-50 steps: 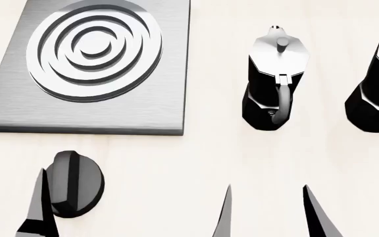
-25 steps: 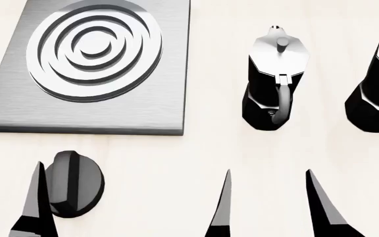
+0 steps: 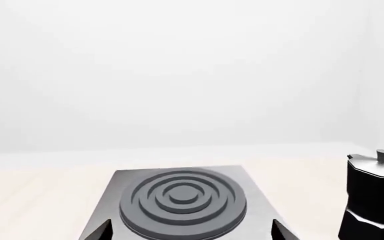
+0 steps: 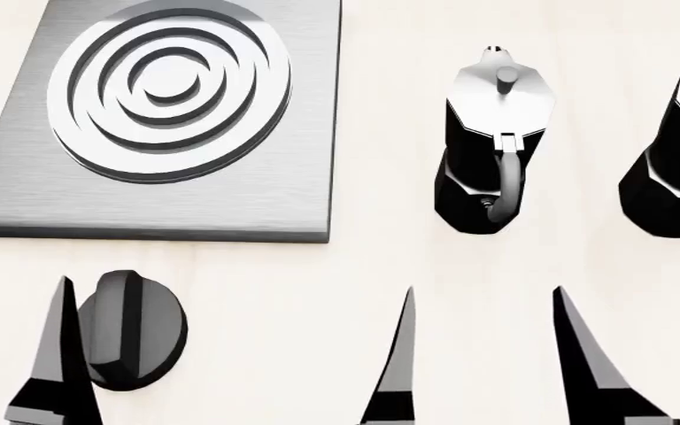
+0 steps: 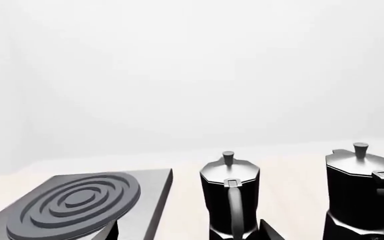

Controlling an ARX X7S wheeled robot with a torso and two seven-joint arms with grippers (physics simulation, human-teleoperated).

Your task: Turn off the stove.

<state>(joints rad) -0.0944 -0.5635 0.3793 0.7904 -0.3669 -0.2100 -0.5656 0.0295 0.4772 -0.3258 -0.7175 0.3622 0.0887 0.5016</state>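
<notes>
A pale wooden table (image 4: 352, 266) stands in a plain white room. The stove (image 4: 157, 115) lies just beyond its knob (image 4: 139, 329). The left gripper (image 3: 188, 231), jaws wide apart, has one finger (image 4: 59, 359) just beside the knob. The right gripper (image 4: 488, 363) gapes empty nearer the pots (image 5: 231, 197). Only the head view shows the knob.

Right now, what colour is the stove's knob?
Black, with a glossy grey sheen; the knob shows best in the head view.
</notes>
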